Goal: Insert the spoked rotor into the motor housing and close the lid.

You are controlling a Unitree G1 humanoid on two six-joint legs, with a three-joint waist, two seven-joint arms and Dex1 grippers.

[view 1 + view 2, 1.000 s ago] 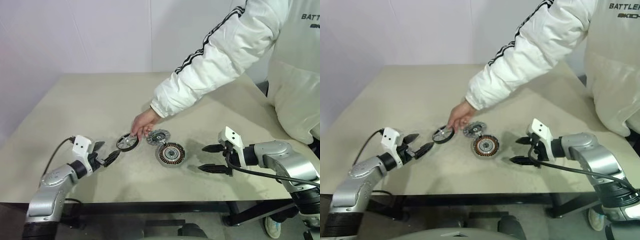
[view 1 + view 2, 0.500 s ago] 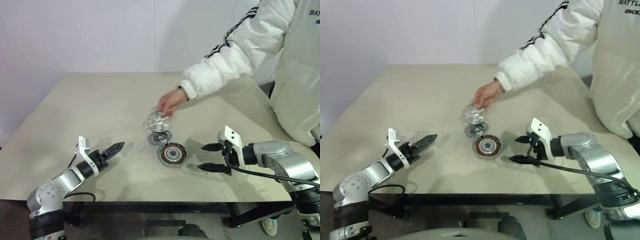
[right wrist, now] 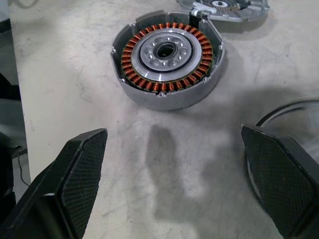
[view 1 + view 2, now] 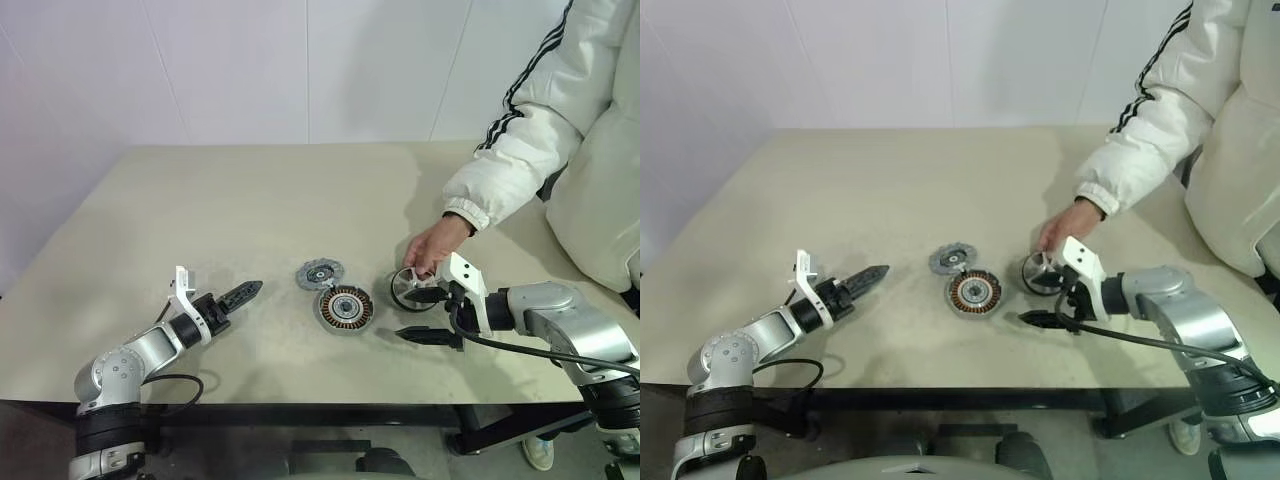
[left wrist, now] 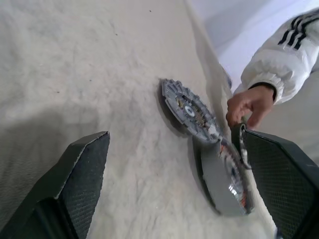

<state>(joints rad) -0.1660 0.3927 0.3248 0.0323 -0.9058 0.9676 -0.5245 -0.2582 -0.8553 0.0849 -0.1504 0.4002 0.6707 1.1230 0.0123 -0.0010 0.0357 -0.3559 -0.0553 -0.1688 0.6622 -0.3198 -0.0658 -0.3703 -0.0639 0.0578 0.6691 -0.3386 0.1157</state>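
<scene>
The motor housing point(image 4: 343, 307), with copper windings around a silver centre, lies on the table's middle. The grey holed lid point(image 4: 320, 272) lies just behind it, touching its rim. A person's hand point(image 4: 432, 248) holds the black spoked rotor point(image 4: 404, 288) down at the table to the right of the housing, right by my right gripper point(image 4: 404, 316), which stands open. My left gripper point(image 4: 243, 292) hovers low to the left of the parts and points at them. Its fingers point(image 5: 84, 169) are wide apart, with nothing between them.
The person in a white jacket point(image 4: 560, 120) stands at the table's right side, with the arm reaching over the right half. The beige table point(image 4: 220, 200) has bare room at the left and back. Its front edge runs just below both arms.
The person's hand lifted the rotor from left of the lid and carried it across to the right, down beside my right gripper. My left gripper rolled at the wrist. The right gripper kept still.
</scene>
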